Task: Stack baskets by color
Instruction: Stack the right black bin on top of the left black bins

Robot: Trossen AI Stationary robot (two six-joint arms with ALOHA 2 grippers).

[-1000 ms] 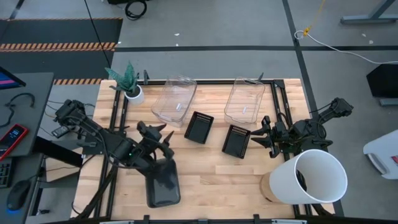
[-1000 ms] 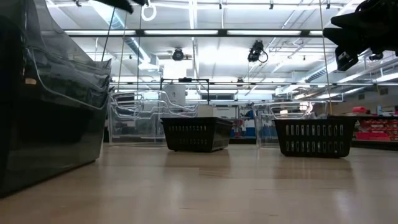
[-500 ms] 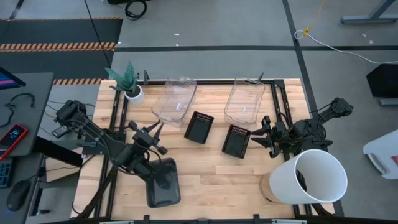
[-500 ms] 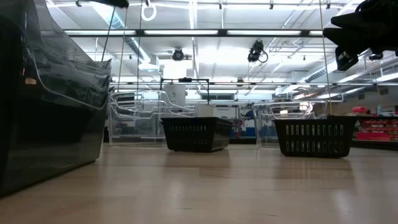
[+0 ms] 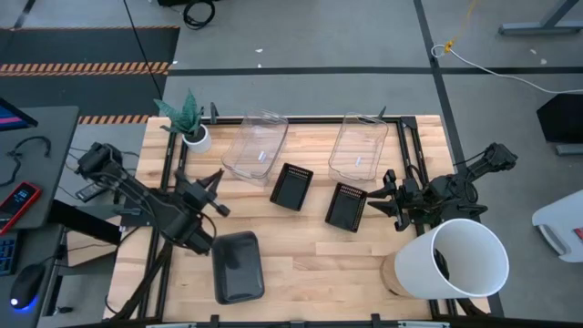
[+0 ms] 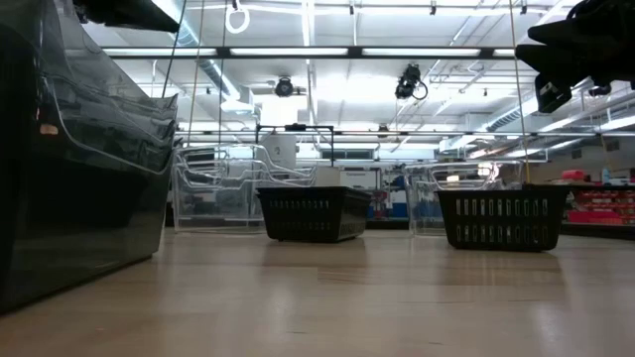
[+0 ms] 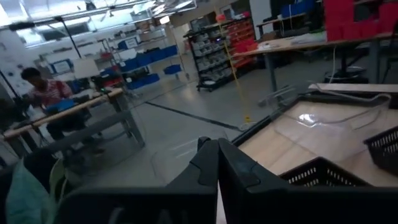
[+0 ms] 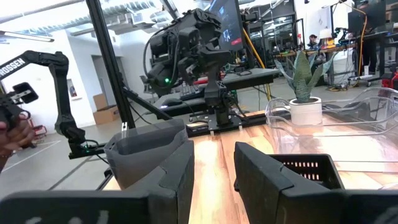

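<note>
A smoky dark-grey basket (image 5: pixel 239 266) rests on its base near the table's front left; in the low view it (image 6: pixel 79 178) fills the left side. Two small black slotted baskets (image 5: pixel 291 187) (image 5: pixel 346 206) stand mid-table. Behind them lie two clear baskets (image 5: pixel 255 146) (image 5: pixel 358 146). My left gripper (image 5: pixel 215 182) is shut on nothing, off the grey basket's far left corner and above the table. My right gripper (image 5: pixel 372 200) stands open just right of the right black basket, touching nothing.
A big white bucket (image 5: pixel 455 260) lies at the front right beside my right arm. A small white plant pot (image 5: pixel 194 135) stands at the far left corner. Bare wood shows at the table's front middle (image 5: pixel 319 264). People sit at desks beyond the table.
My left gripper has drawn back from over the grey basket's far end toward the table's left edge, rolling at the wrist. Its fingers have shut on nothing. The grey basket stays in place.
</note>
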